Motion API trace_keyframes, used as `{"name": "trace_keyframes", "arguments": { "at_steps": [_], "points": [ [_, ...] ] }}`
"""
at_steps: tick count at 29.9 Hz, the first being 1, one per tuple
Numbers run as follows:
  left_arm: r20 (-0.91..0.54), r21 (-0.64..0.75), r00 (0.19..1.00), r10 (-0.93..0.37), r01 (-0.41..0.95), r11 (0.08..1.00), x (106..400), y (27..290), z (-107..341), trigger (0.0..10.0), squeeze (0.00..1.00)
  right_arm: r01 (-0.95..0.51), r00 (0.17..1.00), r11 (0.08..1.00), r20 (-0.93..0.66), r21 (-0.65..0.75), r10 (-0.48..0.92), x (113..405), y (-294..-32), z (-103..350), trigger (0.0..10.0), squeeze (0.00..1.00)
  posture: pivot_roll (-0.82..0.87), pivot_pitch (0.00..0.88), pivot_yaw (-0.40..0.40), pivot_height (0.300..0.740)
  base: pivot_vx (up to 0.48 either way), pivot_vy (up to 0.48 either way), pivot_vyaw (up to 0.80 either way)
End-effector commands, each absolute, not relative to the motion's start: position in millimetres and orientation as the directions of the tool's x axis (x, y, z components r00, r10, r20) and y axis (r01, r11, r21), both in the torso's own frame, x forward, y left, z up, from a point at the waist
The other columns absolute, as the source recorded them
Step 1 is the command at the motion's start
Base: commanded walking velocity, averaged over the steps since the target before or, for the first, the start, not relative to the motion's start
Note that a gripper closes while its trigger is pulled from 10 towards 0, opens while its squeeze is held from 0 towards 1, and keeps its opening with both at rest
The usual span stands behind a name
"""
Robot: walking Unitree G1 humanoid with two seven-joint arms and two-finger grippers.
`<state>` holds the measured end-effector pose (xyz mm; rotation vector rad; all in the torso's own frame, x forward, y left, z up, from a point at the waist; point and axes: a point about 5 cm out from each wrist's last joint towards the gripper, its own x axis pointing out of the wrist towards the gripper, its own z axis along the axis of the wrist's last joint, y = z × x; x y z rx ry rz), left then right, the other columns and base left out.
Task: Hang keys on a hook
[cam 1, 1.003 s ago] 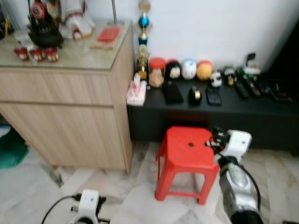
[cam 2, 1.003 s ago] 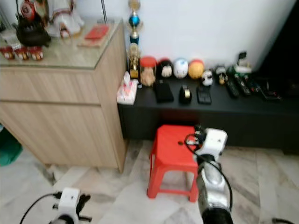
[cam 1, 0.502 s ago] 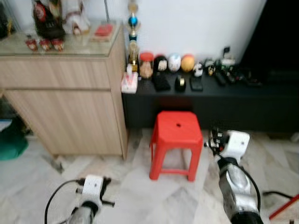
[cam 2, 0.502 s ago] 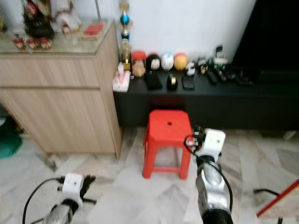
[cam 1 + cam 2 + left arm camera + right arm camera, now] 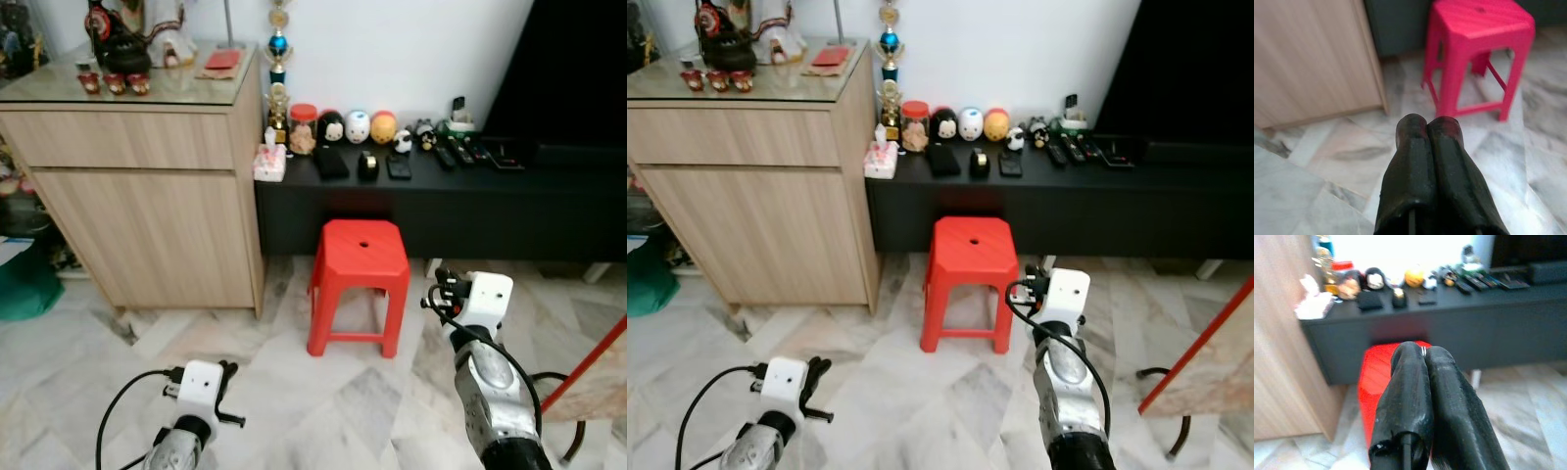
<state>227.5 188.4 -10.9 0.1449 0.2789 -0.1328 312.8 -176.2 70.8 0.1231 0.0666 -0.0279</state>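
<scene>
The right tool has its two black fingers pressed together, empty, above a red stool. Beyond, a long black worktop carries small figurines and remote controls against a white wall

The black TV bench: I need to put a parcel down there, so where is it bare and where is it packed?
The black TV bench is crowded along the wall from the tissue box past the round figurines to the remotes. Its front strip, right of the phone, is bare. The red stool top is free too.
</scene>
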Motion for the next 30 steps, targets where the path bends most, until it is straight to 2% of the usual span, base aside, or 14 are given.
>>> {"name": "trace_keyframes", "arguments": {
  "at_steps": [1,30],
  "points": [
    [-0.281,0.114,0.95,-0.137,0.175,0.978,229.6,177.9,-8.7,10.0,0.0,0.061,0.996,0.991,-0.065,0.12,-0.054,312.6,-186.3,73.6,10.0,0.0,0.0,0.0,-0.027,0.74,0.0,-0.48,0.0],
    [-0.299,0.116,0.945,-0.131,0.172,0.978,227.9,180.7,-8.0,10.0,0.0,0.063,0.993,0.989,-0.106,0.133,-0.049,315.6,-186.5,73.9,10.0,0.0,-0.01,0.0,-0.033,0.74,0.0,-0.48,0.0]
  ]
}}
